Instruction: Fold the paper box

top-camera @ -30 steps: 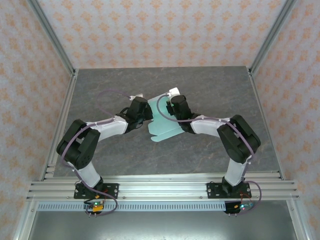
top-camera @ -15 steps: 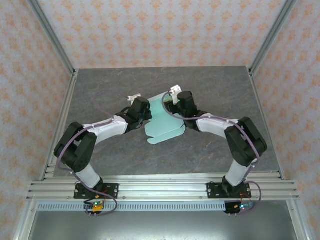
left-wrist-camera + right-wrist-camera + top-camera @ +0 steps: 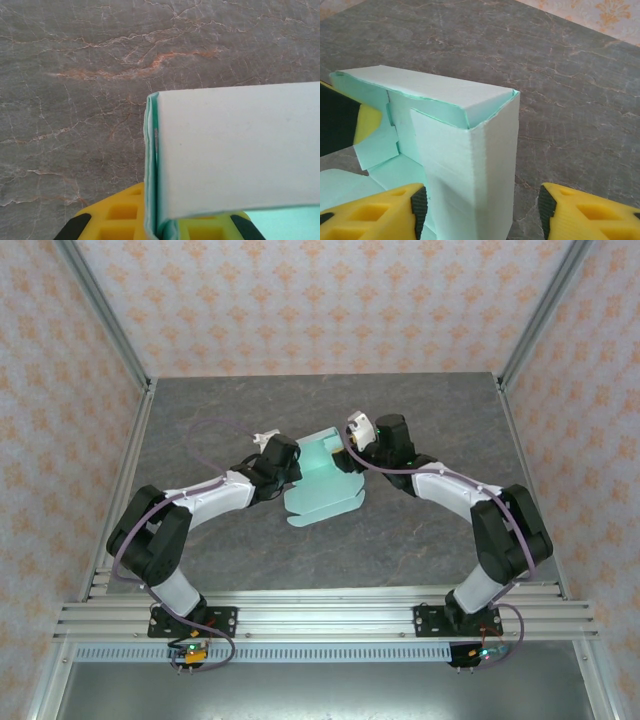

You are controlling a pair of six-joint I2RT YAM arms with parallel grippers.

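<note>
Table (image 3: 200, 420): grey stone-patterned top. The work sits about its middle, a little toward the far edge.

Paper box (image 3: 322, 495): partly formed. Its long axis runs from the far edge toward the near edge. The rounded tabs lie flat at the near end and the walls are raised at the far end. The right wrist view shows one upright corner with a flap bent over its top.

Left gripper (image 3: 292, 472): clamped on the box's left wall. In the left wrist view the card edge is pinched between the yellow fingers (image 3: 115, 220).

Right gripper (image 3: 343, 456): jaws apart and straddling the upright corner at the far end. One finger (image 3: 380, 215) sits just beside the card, and whether it touches cannot be told. The other stands clear, with bare table between it and the wall.

Assessment: the box lies between the two grippers. The left anchors it, so the free right gripper, nearer the raised end, is placed for the next fold. That corner stands directly between its jaws.
</note>
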